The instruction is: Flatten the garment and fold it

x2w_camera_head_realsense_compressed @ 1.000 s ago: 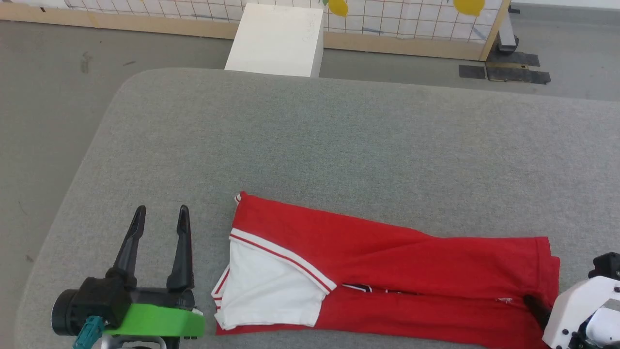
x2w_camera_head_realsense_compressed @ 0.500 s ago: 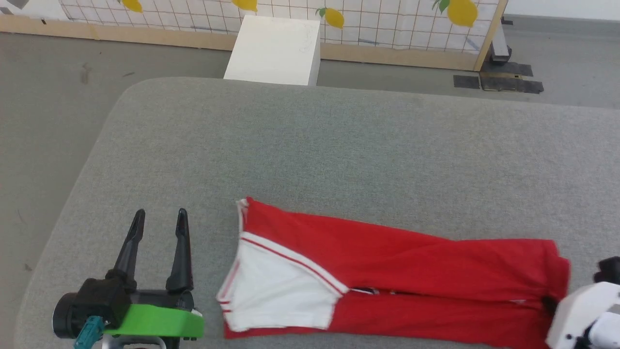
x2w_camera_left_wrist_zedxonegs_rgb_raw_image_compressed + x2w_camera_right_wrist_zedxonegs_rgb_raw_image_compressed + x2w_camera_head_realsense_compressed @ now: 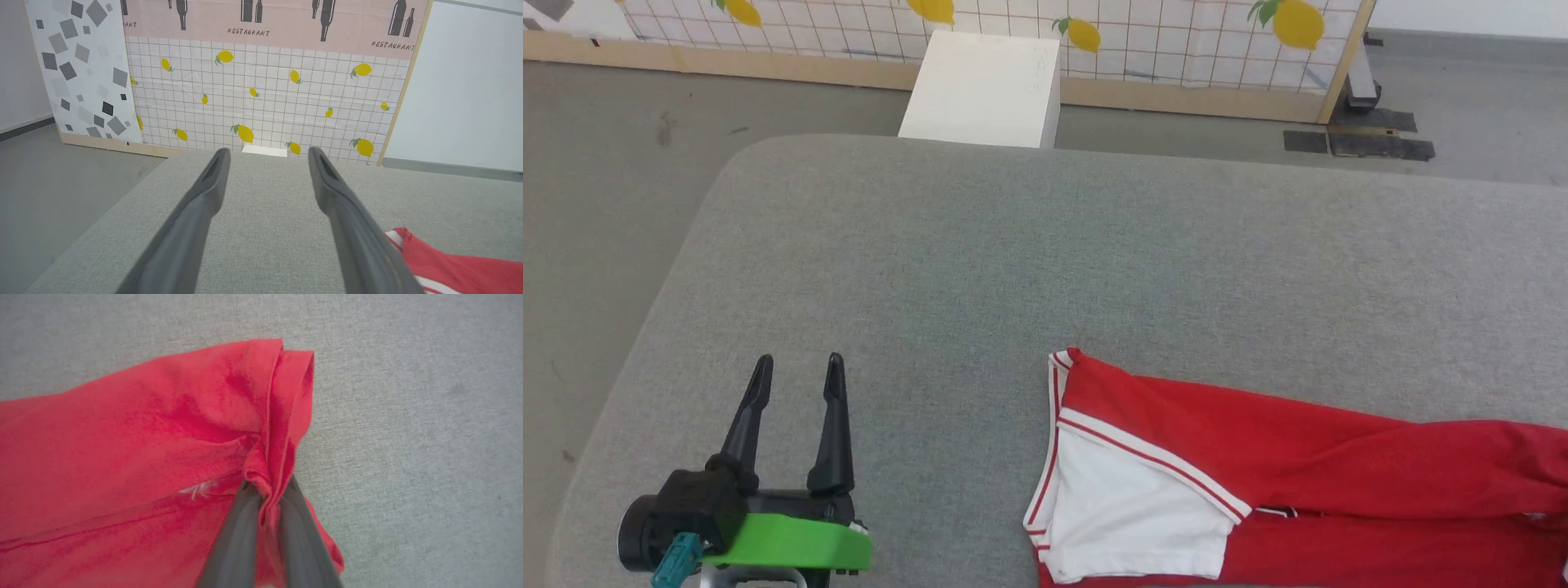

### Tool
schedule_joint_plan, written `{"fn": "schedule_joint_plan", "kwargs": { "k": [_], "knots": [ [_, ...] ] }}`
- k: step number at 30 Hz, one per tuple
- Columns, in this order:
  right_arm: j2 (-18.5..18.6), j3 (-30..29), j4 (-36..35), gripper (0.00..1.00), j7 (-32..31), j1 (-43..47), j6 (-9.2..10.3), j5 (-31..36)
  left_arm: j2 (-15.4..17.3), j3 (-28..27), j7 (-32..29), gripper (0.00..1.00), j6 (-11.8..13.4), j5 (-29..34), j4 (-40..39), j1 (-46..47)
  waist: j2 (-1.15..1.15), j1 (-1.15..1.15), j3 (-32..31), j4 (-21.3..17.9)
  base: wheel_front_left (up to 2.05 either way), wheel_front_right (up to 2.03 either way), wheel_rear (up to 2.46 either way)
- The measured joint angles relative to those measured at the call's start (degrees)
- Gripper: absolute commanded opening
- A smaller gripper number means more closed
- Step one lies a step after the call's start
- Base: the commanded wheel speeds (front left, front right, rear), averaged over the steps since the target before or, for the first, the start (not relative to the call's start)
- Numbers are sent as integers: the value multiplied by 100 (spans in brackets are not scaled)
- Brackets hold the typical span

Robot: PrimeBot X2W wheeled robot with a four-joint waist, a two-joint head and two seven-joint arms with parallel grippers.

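One end of garment (image 3: pixel 1282 457) cut off at right and bottom edges of head view; dark marking in the fold too hidden to read; lying folded lengthwise on near right of table (image 3: pixel 1013 245), white sleeve panel leftward. Right gripper (image 3: pixel 267 489) pinching bunched red hem, fingers pressed on cloth. Left gripper (image 3: pixel 799 359) fingers spread, well apart from garment; bare table ahead to rounded far edge; box (image 3: pixel 984 86) beyond.
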State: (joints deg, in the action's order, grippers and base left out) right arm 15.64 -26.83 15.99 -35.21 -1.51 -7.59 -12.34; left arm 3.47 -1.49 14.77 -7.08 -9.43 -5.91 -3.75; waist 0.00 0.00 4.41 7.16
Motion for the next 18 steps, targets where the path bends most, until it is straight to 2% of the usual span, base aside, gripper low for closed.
{"fn": "schedule_joint_plan", "kwargs": {
  "k": [6, 7, 8, 18],
  "knots": [
    [-153, 639, -644, 0, -141, 130, 1, -437, -2, -15, 0, 100, 0, -36, 18, -20, 0, 0, -136, -23, 0, 0, 0],
    [-164, 805, -816, 0, -202, 204, 1, -527, -2, -18, 0, 100, 0, -51, 21, -35, 0, 0, -162, -26, 0, 0, 0],
    [-166, 1195, -1279, 0, -376, 408, 1, -705, -2, -26, 0, 100, 0, -75, 22, -75, 0, 0, -224, -28, 0, 0, 0],
    [-432, 2490, -2517, 0, -968, 600, 1, -1444, -5, 67, 0, 100, 0, -104, 29, -95, 0, 0, -228, 106, 0, 0, 0]
  ]
}}
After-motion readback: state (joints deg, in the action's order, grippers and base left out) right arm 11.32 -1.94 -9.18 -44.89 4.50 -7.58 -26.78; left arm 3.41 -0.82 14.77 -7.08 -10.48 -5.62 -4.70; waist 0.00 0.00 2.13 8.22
